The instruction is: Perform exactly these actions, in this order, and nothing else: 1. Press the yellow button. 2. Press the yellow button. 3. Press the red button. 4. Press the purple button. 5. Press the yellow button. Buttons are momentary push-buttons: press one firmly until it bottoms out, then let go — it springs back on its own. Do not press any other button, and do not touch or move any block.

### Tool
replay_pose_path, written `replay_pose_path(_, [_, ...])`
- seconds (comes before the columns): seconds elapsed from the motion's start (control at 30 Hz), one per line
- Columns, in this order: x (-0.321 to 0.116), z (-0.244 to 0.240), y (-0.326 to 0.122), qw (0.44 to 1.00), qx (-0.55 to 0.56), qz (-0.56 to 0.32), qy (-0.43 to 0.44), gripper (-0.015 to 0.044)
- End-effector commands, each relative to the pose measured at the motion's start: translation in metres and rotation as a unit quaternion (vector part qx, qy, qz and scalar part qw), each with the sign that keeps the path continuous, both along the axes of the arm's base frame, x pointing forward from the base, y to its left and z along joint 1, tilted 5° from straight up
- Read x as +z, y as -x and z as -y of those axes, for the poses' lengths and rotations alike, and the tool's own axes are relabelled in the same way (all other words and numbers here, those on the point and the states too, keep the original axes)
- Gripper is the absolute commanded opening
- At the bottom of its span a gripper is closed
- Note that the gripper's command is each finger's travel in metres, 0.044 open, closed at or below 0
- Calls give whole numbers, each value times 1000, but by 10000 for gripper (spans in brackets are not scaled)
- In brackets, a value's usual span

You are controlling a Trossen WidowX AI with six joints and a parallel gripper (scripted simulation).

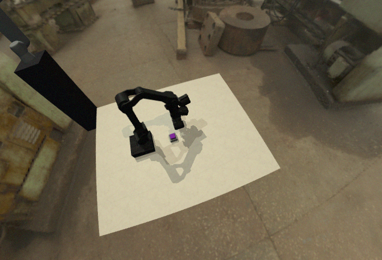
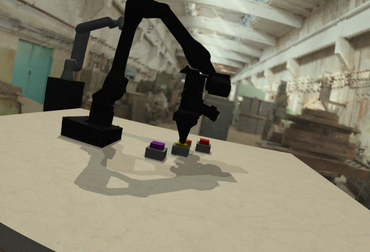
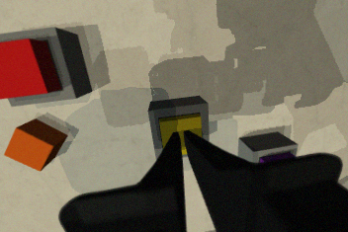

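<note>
A pale, cream-coloured worktop (image 2: 209, 213) stands in a large industrial hall, and a black robot arm is mounted on a square black base (image 2: 90, 129) toward its left side. The arm rises from the base, arches over to the right and bends straight down, ending in a pincer (image 2: 182, 141) that points at the worktop. To the right of the base, three push-buttons sit in a short row, each a coloured cap in a dark grey housing. Leftmost is the purple button (image 2: 156, 145), standing apart from the pincer and untouched. Next comes the yellow button (image 2: 181, 144), in the middle of the row; the tip of the pincer rests on top of its cap, and the cap looks sunk low within its housing. Just behind the yellow button a small orange block (image 2: 188, 141) peeks out, partly hidden by the pincer. Rightmost is the red button (image 2: 204, 141), its cap raised and nothing on it. Seen from the wrist camera, the two black fingers are drawn together into a narrow point with only a sliver of gap, holding nothing, and that point sits on the yellow cap. The arm's grey shadow spreads over the worktop in front of the buttons.
</note>
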State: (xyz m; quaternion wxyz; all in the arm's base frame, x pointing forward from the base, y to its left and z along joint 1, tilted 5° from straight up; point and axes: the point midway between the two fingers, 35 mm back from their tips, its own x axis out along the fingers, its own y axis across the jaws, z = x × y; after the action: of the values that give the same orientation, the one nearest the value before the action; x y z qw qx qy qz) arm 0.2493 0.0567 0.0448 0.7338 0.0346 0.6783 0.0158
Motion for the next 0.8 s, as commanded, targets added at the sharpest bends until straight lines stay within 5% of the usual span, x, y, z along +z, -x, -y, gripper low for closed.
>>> replay_pose_path(0.0, [-2,0,1,1000,-3,-2,1,20])
replay_pose_path(0.67, [32,3,3,1000,-3,-2,1,20])
replay_pose_path(0.77, [42,-15,-1,1000,-3,-2,1,99])
